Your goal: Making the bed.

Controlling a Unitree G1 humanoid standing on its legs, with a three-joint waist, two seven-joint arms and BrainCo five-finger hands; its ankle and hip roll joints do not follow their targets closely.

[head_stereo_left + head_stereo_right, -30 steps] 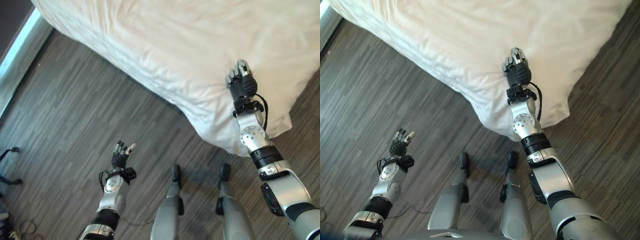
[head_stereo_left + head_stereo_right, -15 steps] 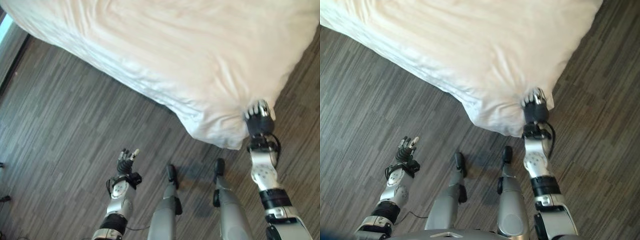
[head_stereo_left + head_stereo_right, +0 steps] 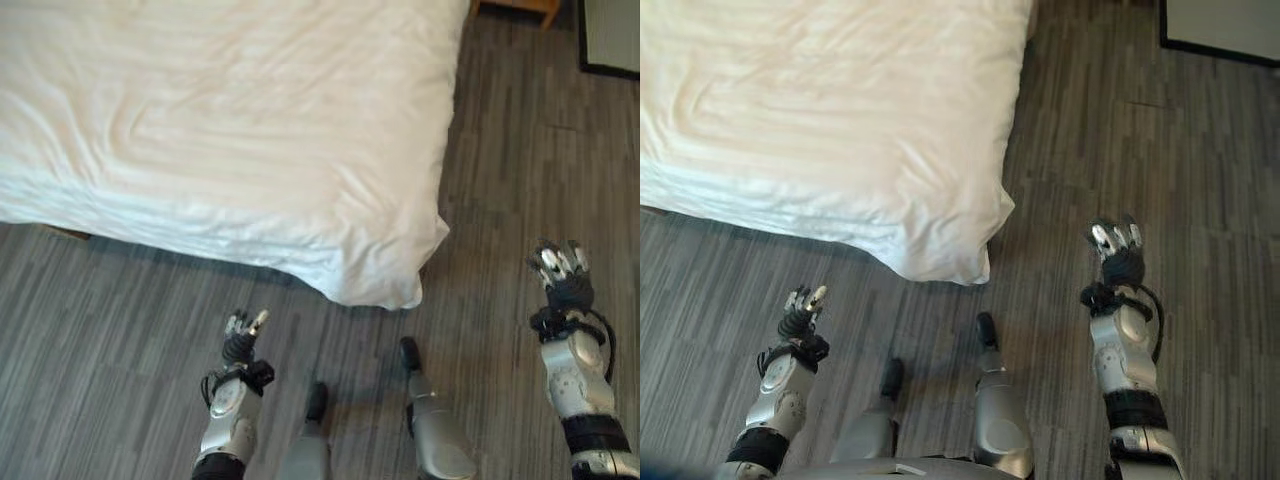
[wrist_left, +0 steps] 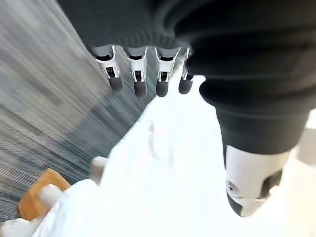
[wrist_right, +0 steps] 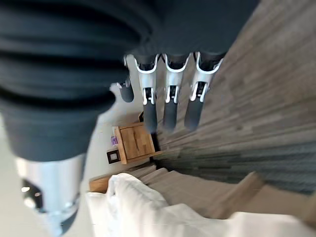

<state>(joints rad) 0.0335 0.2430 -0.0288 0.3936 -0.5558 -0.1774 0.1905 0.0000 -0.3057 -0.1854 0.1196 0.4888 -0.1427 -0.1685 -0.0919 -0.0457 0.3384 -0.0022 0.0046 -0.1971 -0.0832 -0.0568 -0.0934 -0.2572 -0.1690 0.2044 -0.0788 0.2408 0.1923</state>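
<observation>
Bed in upper left of head views, covered by white duvet; surface lightly creased, mostly smooth. Near corner of duvet hanging over bed edge, down toward dark wood-plank floor.

Left robot hand low at left, raised over floor, short of bed's near edge, well apart from duvet. Fingers straight and spread, thumb apart; holding nothing.

Right robot hand at right, over bare floor, to the right of the duvet corner and clear of it. Fingers extended and apart, nothing between them and thumb; empty.

Wooden nightstand seen past right fingers in right wrist view, beside bed. Pale surface with dark border at upper right of right eye view; cannot tell what it is, or whether it lies on floor or stands upright.
</observation>
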